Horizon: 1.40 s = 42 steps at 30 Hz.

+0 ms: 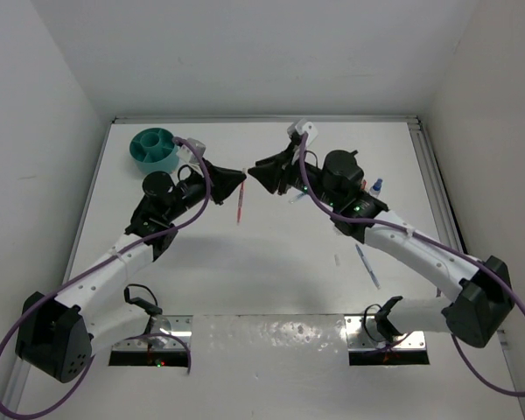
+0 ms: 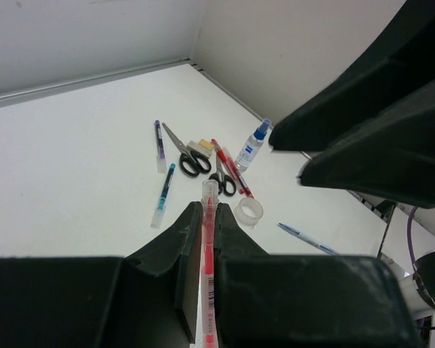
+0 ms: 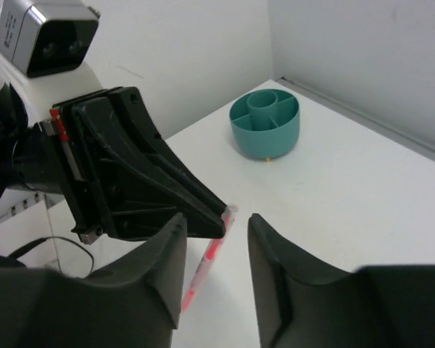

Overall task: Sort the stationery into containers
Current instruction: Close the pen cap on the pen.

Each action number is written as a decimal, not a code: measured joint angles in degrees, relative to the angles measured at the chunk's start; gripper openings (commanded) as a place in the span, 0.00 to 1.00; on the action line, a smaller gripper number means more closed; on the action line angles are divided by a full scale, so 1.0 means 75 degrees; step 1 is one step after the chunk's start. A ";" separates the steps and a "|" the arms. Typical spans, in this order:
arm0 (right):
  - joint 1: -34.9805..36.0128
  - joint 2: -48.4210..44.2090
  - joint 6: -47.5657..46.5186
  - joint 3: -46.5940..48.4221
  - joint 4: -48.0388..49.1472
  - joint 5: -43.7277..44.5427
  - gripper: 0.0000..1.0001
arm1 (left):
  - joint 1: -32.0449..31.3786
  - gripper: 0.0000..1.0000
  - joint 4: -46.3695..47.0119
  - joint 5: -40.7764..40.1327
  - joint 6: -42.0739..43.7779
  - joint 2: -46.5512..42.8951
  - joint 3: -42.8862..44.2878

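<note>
Left wrist view showed the left gripper [image 2: 209, 212] pinching 1 red pen [image 2: 208, 250] tight between its 2 fingers, with the pen poking out past the tips. The right gripper [image 3: 217, 221] faced it with its fingers apart and the pen's end just short of them. The teal organiser [image 3: 264, 130] sat well apart from both.

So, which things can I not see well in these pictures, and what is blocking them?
- Top view: most stationery is hidden under the right arm; only the bottle, one blue pen, the held red pen and bits of others show.
- Right wrist view: the teal organiser's compartment floors are hidden by its own walls.
- Left wrist view: the bottle's label is too small to read; the right gripper blocks whatever lies behind it.
</note>
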 measured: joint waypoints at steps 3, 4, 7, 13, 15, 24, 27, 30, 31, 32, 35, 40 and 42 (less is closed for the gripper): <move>-0.0143 -0.0297 0.0000 -0.0090 -0.0230 0.0067 0.62 | 0.0000 0.00 0.0015 -0.0012 -0.0003 0.0012 0.0000; -0.0187 -0.0353 -0.0047 -0.0096 -0.0312 0.0085 0.67 | 0.0000 0.00 0.0017 -0.0026 -0.0003 0.0020 0.0000; -0.0172 -0.0303 -0.0178 -0.0096 -0.0632 0.0035 0.80 | 0.0032 0.00 0.0099 -0.0067 -0.0003 0.0055 0.0000; 0.0108 0.0536 -0.0181 -0.0099 -0.0991 -0.0233 0.79 | 0.0052 0.00 0.0323 -0.0149 -0.0020 0.0064 0.0003; 0.0157 0.0816 -0.0119 -0.0099 -0.0988 -0.0321 0.72 | 0.0052 0.00 0.0367 -0.0149 -0.0035 0.0067 0.0003; 0.0213 0.1550 0.0452 -0.0085 -0.0533 -0.0641 0.24 | 0.0058 0.00 0.0388 -0.0163 -0.0163 0.0067 0.0003; 0.0213 0.1667 0.0659 -0.0082 -0.0294 -0.0714 0.03 | 0.0064 0.00 0.0385 -0.0198 -0.0178 0.0067 0.0003; 0.0219 0.1693 0.0804 -0.0082 -0.0178 -0.0717 0.00 | 0.0067 0.00 0.0399 -0.0221 -0.0181 0.0064 0.0003; 0.0219 0.1693 0.0831 -0.0082 -0.0152 -0.0720 0.00 | 0.0067 0.00 0.0405 -0.0221 -0.0175 0.0061 0.0003; 0.0219 0.1693 0.0848 -0.0082 -0.0128 -0.0717 0.00 | 0.0067 0.00 0.0405 -0.0219 -0.0166 0.0052 0.0003; 0.0227 0.1687 0.0868 -0.0082 -0.0064 -0.0691 0.00 | 0.0067 0.00 0.0370 -0.0221 -0.0012 0.0003 0.0003; 0.0286 0.1644 0.0819 -0.0082 -0.0006 -0.0437 0.00 | 0.0067 0.00 0.0408 -0.0230 0.0137 -0.0023 0.0003; 0.0303 0.1620 0.0807 -0.0082 0.0035 -0.0347 0.00 | 0.0067 0.00 0.0472 -0.0224 0.0178 -0.0023 0.0003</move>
